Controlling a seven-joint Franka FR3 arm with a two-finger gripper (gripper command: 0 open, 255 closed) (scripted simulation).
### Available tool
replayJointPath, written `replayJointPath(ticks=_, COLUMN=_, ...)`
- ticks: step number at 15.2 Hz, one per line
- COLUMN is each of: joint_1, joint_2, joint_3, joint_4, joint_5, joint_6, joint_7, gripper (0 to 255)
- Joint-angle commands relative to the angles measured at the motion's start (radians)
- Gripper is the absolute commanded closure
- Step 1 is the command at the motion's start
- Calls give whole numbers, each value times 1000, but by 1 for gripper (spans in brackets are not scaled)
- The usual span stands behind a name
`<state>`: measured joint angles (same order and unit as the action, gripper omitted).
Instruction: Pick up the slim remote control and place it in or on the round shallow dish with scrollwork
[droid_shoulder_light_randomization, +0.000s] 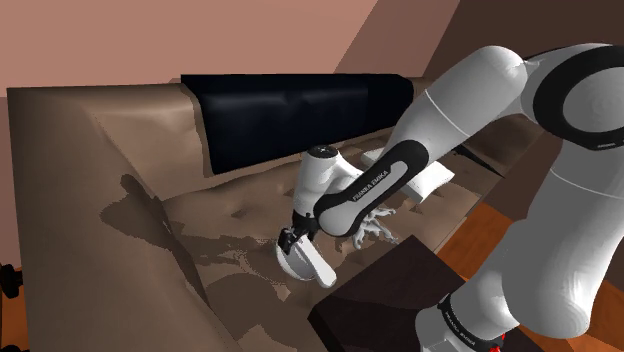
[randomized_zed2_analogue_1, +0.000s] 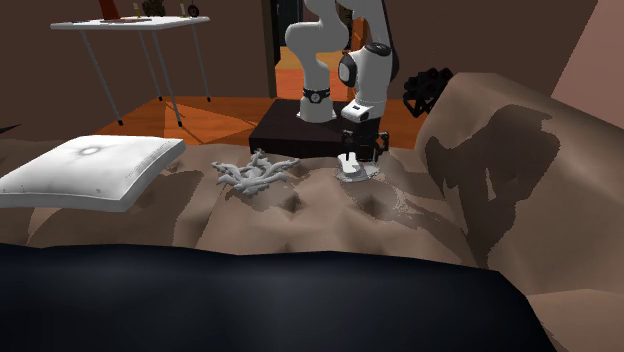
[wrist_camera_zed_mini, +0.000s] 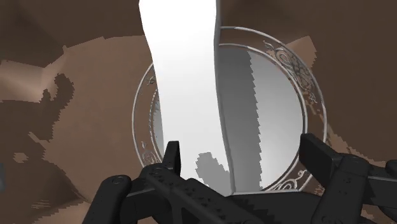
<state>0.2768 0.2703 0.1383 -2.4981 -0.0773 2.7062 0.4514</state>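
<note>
We see the white remote (wrist_camera_zed_mini: 184, 95) lying across the round scrollwork dish (wrist_camera_zed_mini: 280, 121) on the sofa (wrist_camera_zed_mini: 76, 95), claw (wrist_camera_zed_mini: 243, 149) spread wide over it.

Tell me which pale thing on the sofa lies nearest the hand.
The white remote, lying across the round dish right under the hand; the grey branching ornament and the white cushion sit farther along the sofa.

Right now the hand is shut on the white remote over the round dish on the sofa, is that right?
Not quite: the hand is open, not shut. The wrist view shows its fingers standing apart, one well clear of the white remote, which is over the round dish on the sofa.
</note>
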Motion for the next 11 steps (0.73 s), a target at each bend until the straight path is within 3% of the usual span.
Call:
replayJointPath(ticks=1, joint_1=-8, joint_2=-52, joint_3=11, joint_4=2, joint_5=18, joint_6=-53, joint_7=-14, gripper=0)
replayJointPath(ticks=3, joint_1=-14, joint_2=-112, joint_3=20, joint_4=4, joint_5=39, joint_6=-114, joint_7=-28, gripper=0)
replayJointPath(ticks=11, joint_1=-13, joint_2=-112, joint_3=19, joint_4=4, joint_5=39, joint_6=-114, joint_7=-29, gripper=0)
